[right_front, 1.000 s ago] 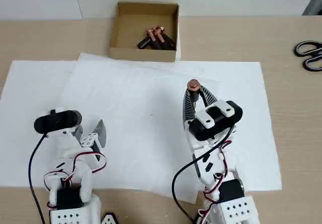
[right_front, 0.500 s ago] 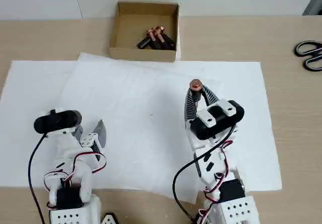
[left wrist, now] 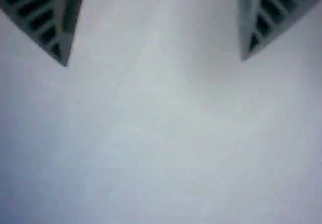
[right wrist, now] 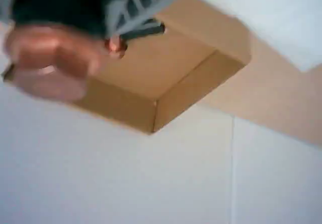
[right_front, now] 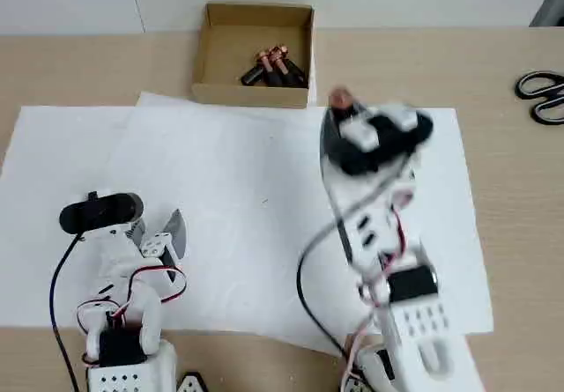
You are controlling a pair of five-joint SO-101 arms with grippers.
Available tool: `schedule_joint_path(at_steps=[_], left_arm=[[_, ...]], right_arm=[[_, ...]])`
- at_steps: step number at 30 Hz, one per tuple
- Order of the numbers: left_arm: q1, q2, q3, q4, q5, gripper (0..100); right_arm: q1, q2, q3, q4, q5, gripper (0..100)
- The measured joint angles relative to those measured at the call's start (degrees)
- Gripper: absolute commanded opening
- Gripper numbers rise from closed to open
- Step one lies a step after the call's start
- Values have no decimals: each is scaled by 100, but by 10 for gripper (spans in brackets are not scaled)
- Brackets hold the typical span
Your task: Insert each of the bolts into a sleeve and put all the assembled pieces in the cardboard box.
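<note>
Right gripper [right_front: 337,117], high view: clamped on a copper-headed bolt [right_front: 340,100]
Cardboard box [right_front: 210,57], high view: just ahead and left of that gripper; assembled pieces [right_front: 275,68] inside show several copper heads
Left gripper [right_front: 159,233], high view: over the white paper [right_front: 229,181], well behind the right one
Left gripper [left wrist: 153,60], left wrist view: fingers [left wrist: 50,17] spread apart, paper between them
Bolt [right wrist: 45,63], right wrist view: just past the fingers [right wrist: 146,2]; box [right wrist: 191,88] beyond, pieces [right wrist: 143,30] inside

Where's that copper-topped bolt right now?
In the high view the bolt sits in the right claw, over the far edge of the white paper, just right of the cardboard box and its near corner.
</note>
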Motion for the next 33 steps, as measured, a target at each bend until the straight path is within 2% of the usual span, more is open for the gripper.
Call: schedule_joint_path(at_steps=[9,18,23,29,33], left_arm=[[0,0,0,0,0,211],[0,0,0,0,0,211],[0,0,0,0,0,211],[0,0,0,0,0,211],[0,0,0,0,0,211]], right_arm=[[0,4668,-3235,-1336,0,3],[0,8589,-6725,-1486,0,3],[0,10110,-8220,-1486,0,3],[-35,11218,-9266,-1495,9,9],[-35,11578,-9714,-1495,9,122]])
